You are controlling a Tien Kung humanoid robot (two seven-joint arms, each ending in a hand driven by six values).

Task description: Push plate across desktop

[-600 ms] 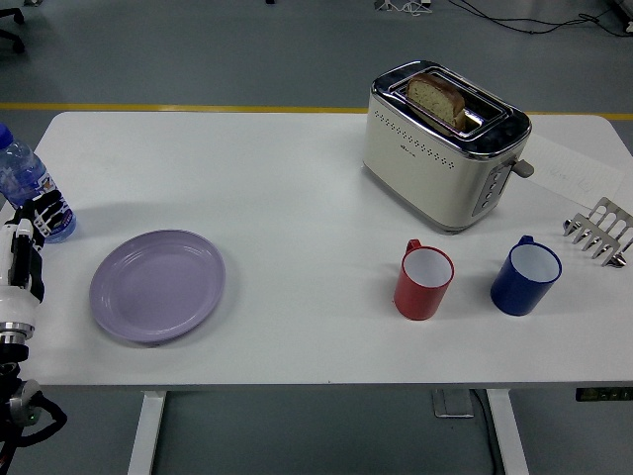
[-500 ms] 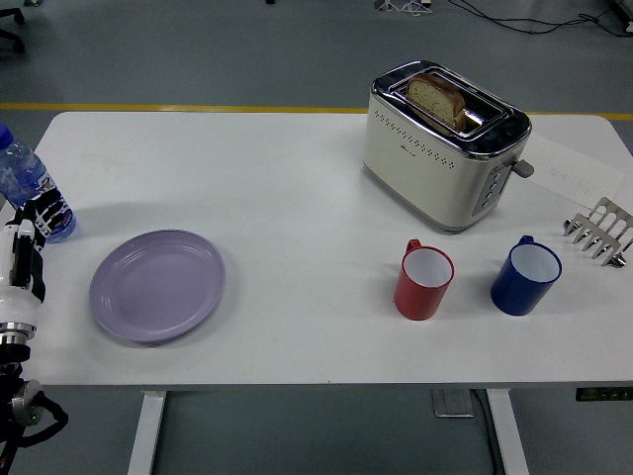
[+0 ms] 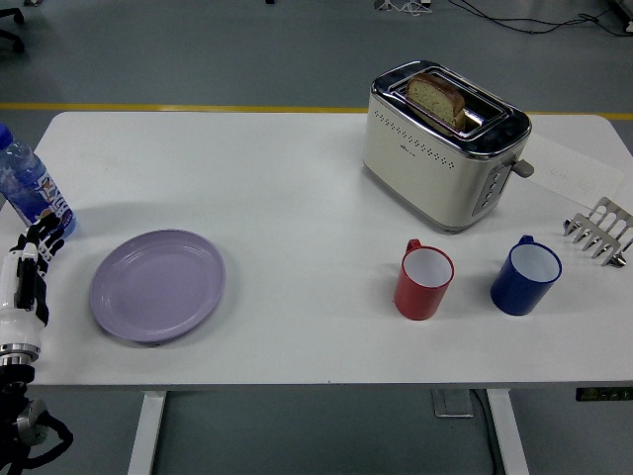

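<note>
A lilac plate (image 3: 157, 285) lies flat on the white table (image 3: 297, 198) at the near left. My left hand (image 3: 33, 249) is at the table's left edge, just left of the plate and apart from it. Its black fingers are relaxed and hold nothing. A water bottle (image 3: 28, 190) stands just behind the hand. My right arm is out of view.
A cream toaster (image 3: 440, 143) with a slice of bread stands at the back right. A red mug (image 3: 423, 282) and a blue mug (image 3: 525, 276) stand in front of it. A metal toast rack (image 3: 600, 231) and a paper sheet (image 3: 574, 170) are at the right edge.
My left hand has slid down toward the table's near edge, away from the bottle. The plate has not moved.
</note>
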